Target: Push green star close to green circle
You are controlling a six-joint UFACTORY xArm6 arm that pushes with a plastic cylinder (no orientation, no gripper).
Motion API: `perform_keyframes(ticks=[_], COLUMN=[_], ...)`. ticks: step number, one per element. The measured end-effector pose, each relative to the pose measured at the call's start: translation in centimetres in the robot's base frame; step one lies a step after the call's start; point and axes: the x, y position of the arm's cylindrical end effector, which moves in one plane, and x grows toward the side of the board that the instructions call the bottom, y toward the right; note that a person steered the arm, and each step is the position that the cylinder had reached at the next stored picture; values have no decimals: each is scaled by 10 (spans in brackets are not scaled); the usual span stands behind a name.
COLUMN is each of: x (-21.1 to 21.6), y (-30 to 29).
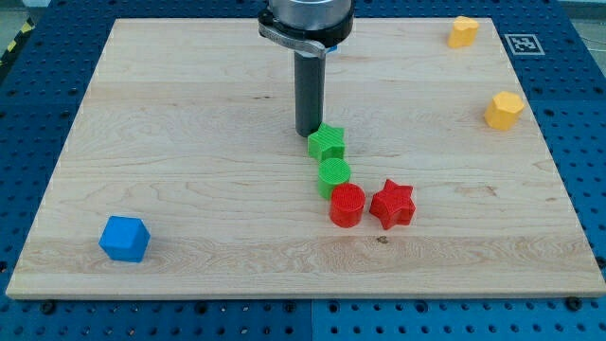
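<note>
The green star [327, 144] lies near the board's middle, touching the green circle [333, 175] just below it. My tip [308, 132] stands right at the star's upper left edge, touching or nearly touching it. A red circle [347, 205] sits just below the green circle, with a red star [393, 204] to its right.
A blue cube [125, 238] lies at the bottom left of the wooden board [189, 142]. Two yellow blocks sit at the right: one at the top corner [462, 31], one lower [504, 110]. The board's edges drop to a blue perforated table.
</note>
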Motion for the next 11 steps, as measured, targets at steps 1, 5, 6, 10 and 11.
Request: perform_keyframes(ticks=[1, 5, 6, 10, 11], x=[0, 18, 19, 22, 22], y=[7, 12, 18, 75, 76])
